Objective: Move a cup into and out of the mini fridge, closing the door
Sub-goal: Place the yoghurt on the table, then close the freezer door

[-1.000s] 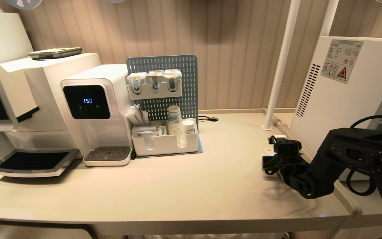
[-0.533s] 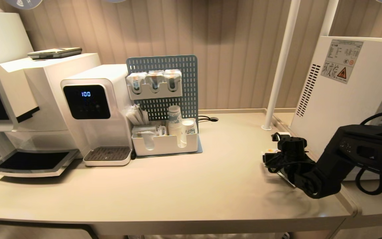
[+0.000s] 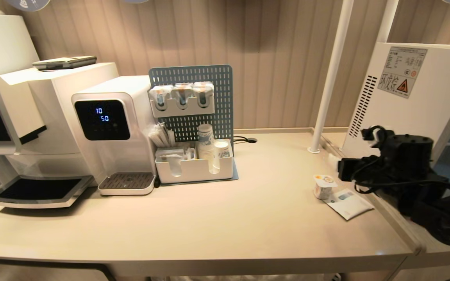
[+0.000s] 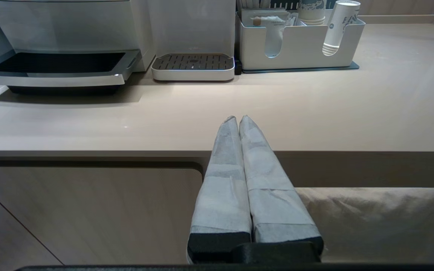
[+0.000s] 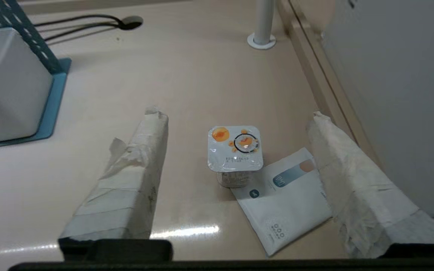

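The tiny white plastic cup [image 5: 235, 155] with orange-marked foil top stands free near the table's [image 3: 209, 218] right edge, beside the white mini fridge [image 3: 408, 101]. The right gripper [image 5: 239, 180], fingers wide, holds nothing; the left gripper [image 4: 238, 124], fingers together, idles off the front edge.

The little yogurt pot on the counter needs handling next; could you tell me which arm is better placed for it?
Probably the right. The right gripper hangs open above the cup, which stands free beside a sachet. The left gripper is shut, parked at the counter's front edge, far from it.
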{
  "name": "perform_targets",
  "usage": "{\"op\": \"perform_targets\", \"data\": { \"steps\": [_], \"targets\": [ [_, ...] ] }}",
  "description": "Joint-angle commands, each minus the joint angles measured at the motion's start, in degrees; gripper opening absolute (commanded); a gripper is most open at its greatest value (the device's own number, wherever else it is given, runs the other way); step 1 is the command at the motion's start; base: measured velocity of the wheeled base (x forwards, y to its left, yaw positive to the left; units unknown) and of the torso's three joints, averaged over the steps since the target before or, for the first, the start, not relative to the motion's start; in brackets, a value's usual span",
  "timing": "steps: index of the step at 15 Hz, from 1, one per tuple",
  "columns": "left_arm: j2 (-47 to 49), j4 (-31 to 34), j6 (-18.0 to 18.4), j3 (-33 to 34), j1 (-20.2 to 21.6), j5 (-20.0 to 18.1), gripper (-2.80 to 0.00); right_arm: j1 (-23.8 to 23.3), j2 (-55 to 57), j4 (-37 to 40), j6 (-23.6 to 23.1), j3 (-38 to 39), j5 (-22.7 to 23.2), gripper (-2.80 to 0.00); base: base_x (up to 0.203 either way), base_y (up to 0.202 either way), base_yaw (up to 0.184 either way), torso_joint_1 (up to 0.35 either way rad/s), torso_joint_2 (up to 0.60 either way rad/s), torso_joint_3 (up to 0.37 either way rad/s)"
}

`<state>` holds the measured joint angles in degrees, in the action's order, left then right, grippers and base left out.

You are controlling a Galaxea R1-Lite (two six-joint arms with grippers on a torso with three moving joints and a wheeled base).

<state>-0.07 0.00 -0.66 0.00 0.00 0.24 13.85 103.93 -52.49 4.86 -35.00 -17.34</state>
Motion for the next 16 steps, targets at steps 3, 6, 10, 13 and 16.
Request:
{"op": "perform_targets", "data": {
  "steps": [3, 6, 10, 13, 16],
  "targets": [
    [0.1, 0.0, 0.0, 0.1, 0.0, 0.0, -2.8, 4.2, -36.0, 18.6, 0.8, 4.4, -0.3, -2.8, 0.0, 0.0, 0.0, 0.0, 0.0, 0.0],
    [0.1, 0.0, 0.0, 0.1, 0.0, 0.0, -2.8, 6.4, -54.2, 40.0, 3.6, 3.8, -4.0, -2.8, 0.0, 0.0, 0.0, 0.0, 0.0, 0.0],
    [0.1, 0.0, 0.0, 0.1, 0.0, 0.0, -2.8, 7.1, -72.9, 61.6, 6.1, 3.5, -16.7, -2.8, 0.0, 0.0, 0.0, 0.0, 0.0, 0.0],
    [0.1, 0.0, 0.0, 0.1, 0.0, 0.0, -2.8, -4.3, -83.7, 73.4, 5.8, 3.8, -16.3, -2.8, 0.0, 0.0, 0.0, 0.0, 0.0, 0.0],
    [0.1, 0.0, 0.0, 0.1, 0.0, 0.0, -2.8, -8.2, -87.7, 81.7, 12.8, 6.8, -15.9, -2.8, 0.0, 0.0, 0.0, 0.0, 0.0, 0.0]
  ]
}}
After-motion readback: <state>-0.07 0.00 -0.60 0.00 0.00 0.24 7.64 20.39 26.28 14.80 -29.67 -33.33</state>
